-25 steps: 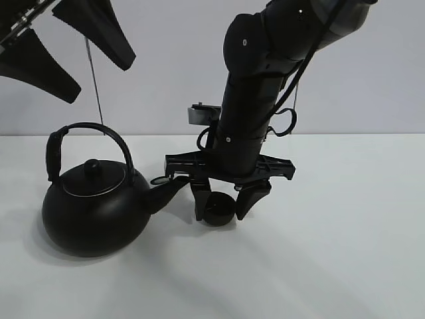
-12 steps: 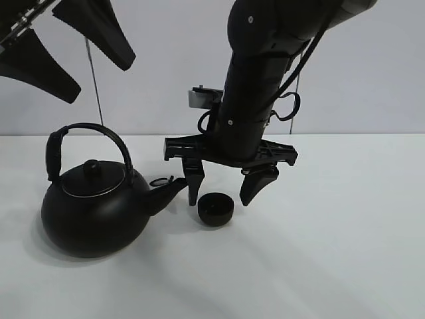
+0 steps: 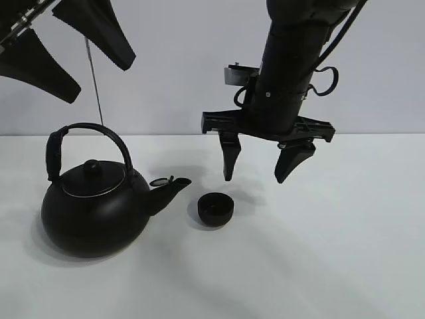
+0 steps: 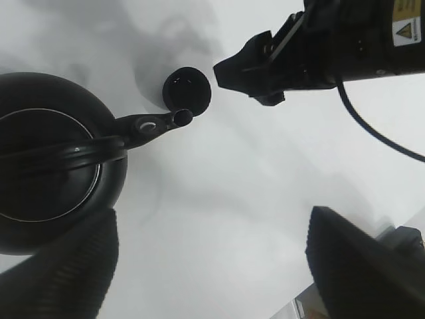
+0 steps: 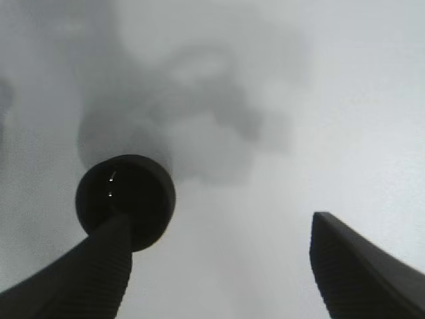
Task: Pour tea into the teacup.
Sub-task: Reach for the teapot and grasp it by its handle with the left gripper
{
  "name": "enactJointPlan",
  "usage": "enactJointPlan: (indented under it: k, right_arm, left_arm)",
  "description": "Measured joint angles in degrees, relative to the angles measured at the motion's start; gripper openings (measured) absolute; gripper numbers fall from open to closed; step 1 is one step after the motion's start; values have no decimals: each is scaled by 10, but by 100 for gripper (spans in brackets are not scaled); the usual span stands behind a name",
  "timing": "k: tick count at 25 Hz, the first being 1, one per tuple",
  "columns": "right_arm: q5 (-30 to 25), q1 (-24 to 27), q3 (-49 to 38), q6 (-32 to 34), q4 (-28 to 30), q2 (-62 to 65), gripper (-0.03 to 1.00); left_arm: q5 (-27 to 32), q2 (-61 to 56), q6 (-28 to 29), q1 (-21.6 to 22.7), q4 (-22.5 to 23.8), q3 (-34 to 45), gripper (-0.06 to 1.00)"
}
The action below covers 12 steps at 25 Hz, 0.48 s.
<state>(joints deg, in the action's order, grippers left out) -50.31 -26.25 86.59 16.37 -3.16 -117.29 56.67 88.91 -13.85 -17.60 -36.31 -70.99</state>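
The teacup (image 3: 216, 209) sits mid-counter, just off the spout of the kettle (image 3: 93, 212), which stands toward the left edge. The left gripper (image 3: 103, 83), fingers apart, hangs high over the kettle's handle and is the nearer one to it. The right gripper (image 3: 254, 178), fingers also spread, hovers empty above the cup.

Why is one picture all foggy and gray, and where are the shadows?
Right wrist view: soft and hazy, the teacup blurry at its rim, smoky gray shadows on the table beside it. Exterior high view: sharp, with faint shadows under the kettle and teacup. Left wrist view: the left tool's fingers are dark, out-of-focus blobs.
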Motion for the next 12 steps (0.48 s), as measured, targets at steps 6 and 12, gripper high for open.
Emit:
enactJointPlan:
  k: [6, 12]
  right_arm:
    - [-38, 32, 0, -45, 1, 30, 52]
    - [-102, 33, -2, -95, 1, 94, 52]
  left_arm:
    - [0, 0, 0, 0, 0, 0, 56]
    - [-1, 0, 0, 0, 0, 0, 56]
